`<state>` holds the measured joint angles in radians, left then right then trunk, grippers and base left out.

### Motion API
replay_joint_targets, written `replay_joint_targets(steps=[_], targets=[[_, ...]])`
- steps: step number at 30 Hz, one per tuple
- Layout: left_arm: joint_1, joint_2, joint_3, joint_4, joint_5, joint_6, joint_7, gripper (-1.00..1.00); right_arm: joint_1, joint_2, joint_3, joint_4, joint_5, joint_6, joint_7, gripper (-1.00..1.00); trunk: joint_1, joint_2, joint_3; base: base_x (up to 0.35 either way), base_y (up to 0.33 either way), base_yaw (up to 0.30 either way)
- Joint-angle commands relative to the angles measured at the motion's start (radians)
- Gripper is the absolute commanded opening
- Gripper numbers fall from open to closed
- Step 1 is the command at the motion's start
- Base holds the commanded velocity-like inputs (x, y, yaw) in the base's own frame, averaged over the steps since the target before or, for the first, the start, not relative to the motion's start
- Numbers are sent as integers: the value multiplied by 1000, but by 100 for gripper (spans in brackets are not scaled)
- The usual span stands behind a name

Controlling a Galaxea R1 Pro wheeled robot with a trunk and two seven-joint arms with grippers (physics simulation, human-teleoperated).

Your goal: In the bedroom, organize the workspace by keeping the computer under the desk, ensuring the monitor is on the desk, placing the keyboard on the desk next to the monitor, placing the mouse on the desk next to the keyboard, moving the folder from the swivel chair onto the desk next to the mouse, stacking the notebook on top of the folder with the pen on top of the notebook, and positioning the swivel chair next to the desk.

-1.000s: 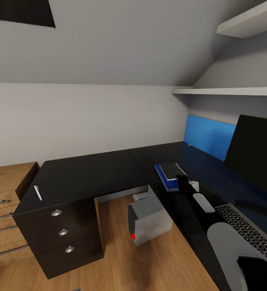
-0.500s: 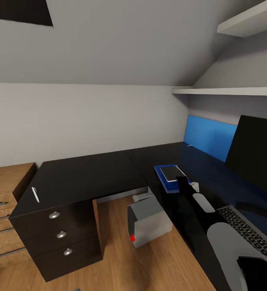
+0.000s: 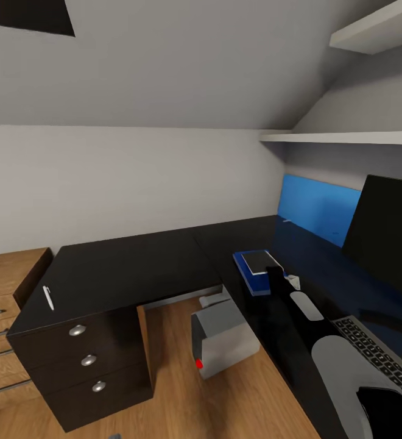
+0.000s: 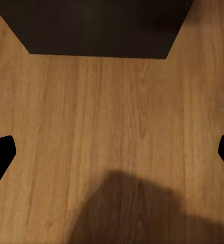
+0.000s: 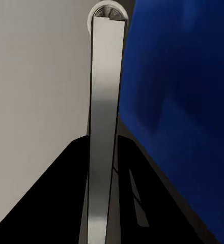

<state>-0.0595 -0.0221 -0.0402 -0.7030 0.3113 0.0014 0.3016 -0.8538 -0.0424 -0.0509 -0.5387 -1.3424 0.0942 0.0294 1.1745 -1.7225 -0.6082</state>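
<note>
Black three-drawer pedestal (image 3: 85,360), light-wood cabinet (image 3: 3,292) beside it, two white wall shelves (image 3: 347,138), plank floor (image 4: 117,127)

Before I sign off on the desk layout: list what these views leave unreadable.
- Mouse: not identifiable in the head view; the right arm crosses that part of the desk.
- Monitor and keyboard: cut off by the head view's right edge.
- Right gripper: too dark to judge, and the right wrist view does not settle it.
</note>
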Motion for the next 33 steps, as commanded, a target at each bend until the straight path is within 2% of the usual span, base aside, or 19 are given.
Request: replay_joint_targets(steps=[1, 20, 29, 33], targets=[[0, 1, -4, -1, 9, 0, 7, 100, -1, 1, -4, 0, -7, 6, 4, -100, 0, 0, -1, 25, 0, 0], [0, 2, -1, 27, 8, -1, 5, 100, -1, 1, -3, 1, -7, 2, 4, -100, 0, 0, -1, 53, 0, 0], [0, 1, 0, 3, 12, -3, 5, 100, -1, 1, -1, 20, -6, 2, 3, -100, 0, 0, -1, 0, 0, 0], [0, 1, 0, -11, 12, -3, 6, 100, -1, 1, -3, 22, -6, 2, 3, -100, 15, -28, -14, 0, 0, 0]])
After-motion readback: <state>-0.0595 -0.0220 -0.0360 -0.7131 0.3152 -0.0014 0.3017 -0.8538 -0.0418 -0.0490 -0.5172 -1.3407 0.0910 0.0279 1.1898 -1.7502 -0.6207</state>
